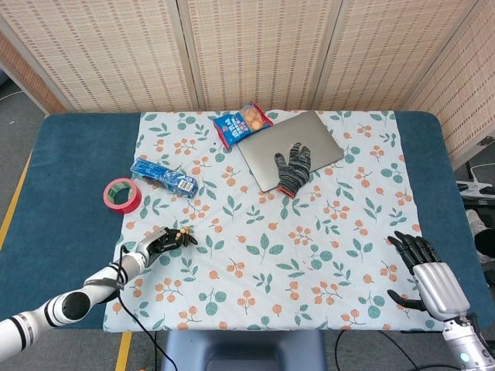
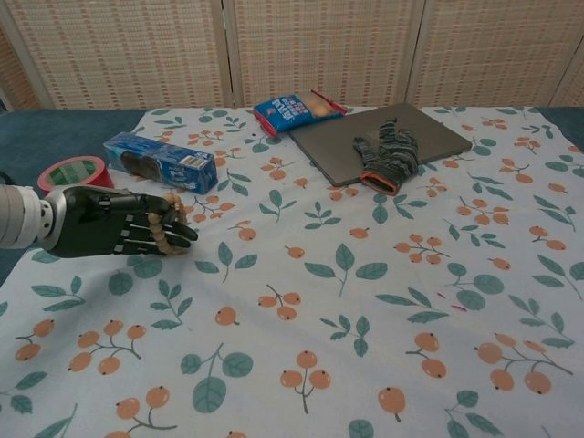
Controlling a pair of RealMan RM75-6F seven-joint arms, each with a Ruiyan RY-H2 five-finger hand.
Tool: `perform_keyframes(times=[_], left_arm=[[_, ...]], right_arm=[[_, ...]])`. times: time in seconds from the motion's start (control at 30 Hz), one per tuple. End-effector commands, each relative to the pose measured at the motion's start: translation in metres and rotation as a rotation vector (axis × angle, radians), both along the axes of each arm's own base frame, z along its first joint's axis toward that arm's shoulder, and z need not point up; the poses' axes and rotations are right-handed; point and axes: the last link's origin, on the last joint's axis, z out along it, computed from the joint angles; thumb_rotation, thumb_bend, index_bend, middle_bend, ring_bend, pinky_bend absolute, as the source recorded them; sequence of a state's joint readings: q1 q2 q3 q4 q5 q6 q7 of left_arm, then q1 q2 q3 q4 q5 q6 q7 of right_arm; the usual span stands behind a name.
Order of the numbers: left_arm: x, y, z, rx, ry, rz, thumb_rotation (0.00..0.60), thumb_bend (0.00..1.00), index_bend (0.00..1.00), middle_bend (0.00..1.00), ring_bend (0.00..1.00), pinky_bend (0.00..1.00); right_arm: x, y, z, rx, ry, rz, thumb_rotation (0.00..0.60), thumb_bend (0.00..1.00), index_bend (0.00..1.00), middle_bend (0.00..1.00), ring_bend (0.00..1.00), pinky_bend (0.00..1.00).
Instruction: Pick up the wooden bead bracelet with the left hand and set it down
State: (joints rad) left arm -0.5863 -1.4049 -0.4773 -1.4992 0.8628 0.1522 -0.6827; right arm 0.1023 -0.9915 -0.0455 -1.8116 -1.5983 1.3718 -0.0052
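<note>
Head view: the wooden bead bracelet (image 1: 182,231) is hard to make out here, only a few pale beads showing at the tips of the left hand (image 1: 164,241), with the rest hidden among the dark fingers (image 1: 172,239). That hand reaches in from the lower left, low over the floral cloth (image 1: 309,255), well below and a little left of the laptop (image 1: 288,147); whether the beads touch the cloth cannot be told. The right hand (image 1: 425,272) lies far below and right of the laptop, near the cloth's corner, its forearm cut off by the frame edge; its fingers are spread apart and hold nothing. The counter (image 1: 69,170) shows as blue on either side of the cloth.

Chest view: the left hand (image 2: 114,233) enters from the left edge, its arm cut off, stretched out almost level with the fingers (image 2: 151,235) pointing toward the middle of the cloth (image 2: 365,319). They are curled around the wooden bead bracelet (image 2: 162,227), which they grip: a string of round, light tan beads looped across the fingers (part of the loop is covered by them). It sits well left of and nearer the camera than the laptop (image 2: 365,137), just in front of the blue box (image 2: 160,161). The right hand does not appear in this view.
</note>
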Motion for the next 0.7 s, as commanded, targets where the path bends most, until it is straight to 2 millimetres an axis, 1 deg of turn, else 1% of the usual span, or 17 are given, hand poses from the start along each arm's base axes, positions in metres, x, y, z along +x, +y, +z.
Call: perform_keyframes(times=[0.03,0.27,0.37,0.43,0.53,0.63,0.67,0.7], left_arm=[[-0.0013,0.0007,0.0017,0.020,0.013,-0.015,0.600,1.00,0.53,0.37,0.13,0.03],[-0.0037,0.0015,0.0086,0.085,0.071,-0.073,0.600,1.00,0.53,0.37,0.13,0.03],[-0.0031,0.0003,0.0106,0.116,0.101,-0.108,0.600,1.00,0.56,0.37,0.13,0.03],[-0.0033,0.0005,0.0115,0.138,0.102,-0.101,0.600,1.00,0.58,0.38,0.14,0.03],[-0.0049,0.0007,0.0108,0.177,0.108,-0.085,0.600,1.00,0.60,0.43,0.18,0.05],[-0.0053,0.0012,0.0085,0.208,0.115,-0.073,0.600,1.00,0.61,0.47,0.23,0.10],[-0.0052,0.0015,0.0074,0.219,0.111,-0.063,0.600,1.00,0.61,0.49,0.25,0.14],[-0.0050,0.0017,0.0059,0.227,0.107,-0.050,0.600,1.00,0.61,0.50,0.28,0.20]], right_arm=[[0.0005,0.0009,0.0006,0.000,-0.002,0.002,0.600,0.12,0.00,0.00,0.00,0.00],[0.0022,0.0034,0.0015,-0.006,-0.002,0.008,0.600,0.12,0.00,0.00,0.00,0.00],[0.0029,0.0042,0.0009,-0.005,-0.001,0.010,0.600,0.12,0.00,0.00,0.00,0.00],[0.0031,0.0042,0.0006,-0.004,-0.001,0.010,0.600,0.12,0.00,0.00,0.00,0.00],[0.0024,0.0037,0.0004,-0.002,-0.001,0.008,0.600,0.12,0.00,0.00,0.00,0.00],[0.0019,0.0030,0.0001,0.001,-0.002,0.007,0.600,0.12,0.00,0.00,0.00,0.00],[0.0017,0.0029,0.0001,0.002,-0.003,0.007,0.600,0.12,0.00,0.00,0.00,0.00],[0.0015,0.0028,0.0002,0.003,-0.003,0.007,0.600,0.12,0.00,0.00,0.00,0.00]])
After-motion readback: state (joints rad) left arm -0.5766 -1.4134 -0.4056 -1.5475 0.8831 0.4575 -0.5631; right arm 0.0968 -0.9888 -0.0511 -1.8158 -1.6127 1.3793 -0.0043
